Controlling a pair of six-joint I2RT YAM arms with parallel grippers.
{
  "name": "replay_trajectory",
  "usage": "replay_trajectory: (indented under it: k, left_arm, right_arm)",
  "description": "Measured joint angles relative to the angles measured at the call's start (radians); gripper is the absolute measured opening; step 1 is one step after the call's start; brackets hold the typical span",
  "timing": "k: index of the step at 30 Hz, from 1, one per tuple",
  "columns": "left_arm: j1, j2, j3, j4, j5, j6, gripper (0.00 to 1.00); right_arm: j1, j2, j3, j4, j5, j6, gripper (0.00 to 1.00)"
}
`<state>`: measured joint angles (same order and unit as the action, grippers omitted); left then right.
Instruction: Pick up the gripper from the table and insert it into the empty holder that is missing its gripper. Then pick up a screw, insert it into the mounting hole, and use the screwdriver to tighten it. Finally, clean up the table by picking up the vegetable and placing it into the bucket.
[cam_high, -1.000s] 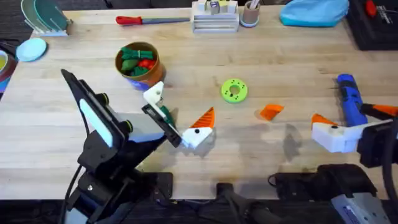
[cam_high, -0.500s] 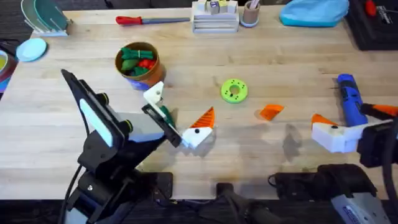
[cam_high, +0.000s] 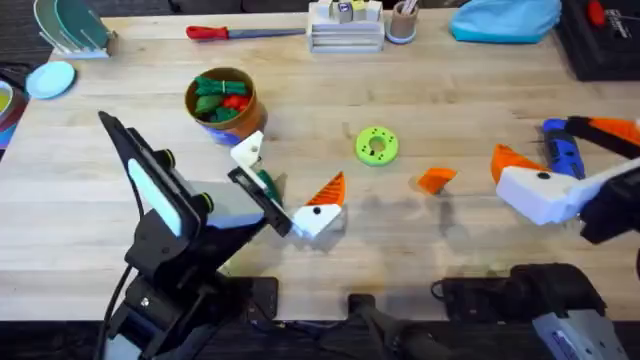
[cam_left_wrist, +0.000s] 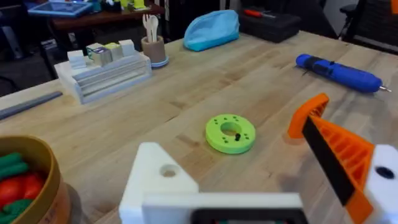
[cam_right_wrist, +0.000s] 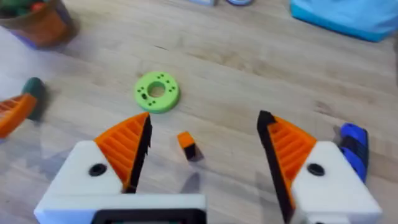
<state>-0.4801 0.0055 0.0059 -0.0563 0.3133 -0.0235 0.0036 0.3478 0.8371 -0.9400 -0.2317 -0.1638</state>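
The loose orange gripper (cam_high: 435, 179) (cam_right_wrist: 186, 144) stands upright on the table right of the green disc. My left gripper (cam_high: 293, 160) stands open. One of its fingers is the bare white holder (cam_high: 247, 151) (cam_left_wrist: 161, 180) with a visible mounting hole (cam_left_wrist: 168, 170). The other finger carries an orange pad (cam_high: 328, 190). The dark green vegetable (cam_high: 265, 183) (cam_right_wrist: 34, 90) lies between these fingers. My right gripper (cam_high: 535, 138) (cam_right_wrist: 205, 149) hangs open and holds nothing, over the blue screwdriver (cam_high: 563, 158) (cam_left_wrist: 339, 71). The bucket (cam_high: 220, 105) holds green and red toys. A small black screw stands in the green disc.
A green ring disc (cam_high: 376, 145) (cam_right_wrist: 157, 92) sits mid-table. Along the far edge lie a red-handled file (cam_high: 240, 32), a white rack (cam_high: 345, 30) with blocks, a cup (cam_high: 402, 22) and a blue pouch (cam_high: 505, 20). Bare wood lies between the disc and the front edge.
My right gripper has moved away from the front edge and slightly left, now over the blue screwdriver. The left arm and the table's things have not moved.
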Motion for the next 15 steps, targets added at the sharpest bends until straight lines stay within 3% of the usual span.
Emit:
replay_trajectory:
  k: [6, 15]
  left_arm:
    - [0.000, 0.000, 0.000, 0.000, 0.000, 0.000, 0.992]
    - [0.000, 0.000, 0.000, 0.000, 0.000, 0.000, 0.992]
  right_arm:
    - [0.000, 0.083, 0.001, -0.072, -0.085, -0.070, 0.991]
    - [0.023, 0.555, 0.001, -0.034, -0.132, -0.169, 0.991]
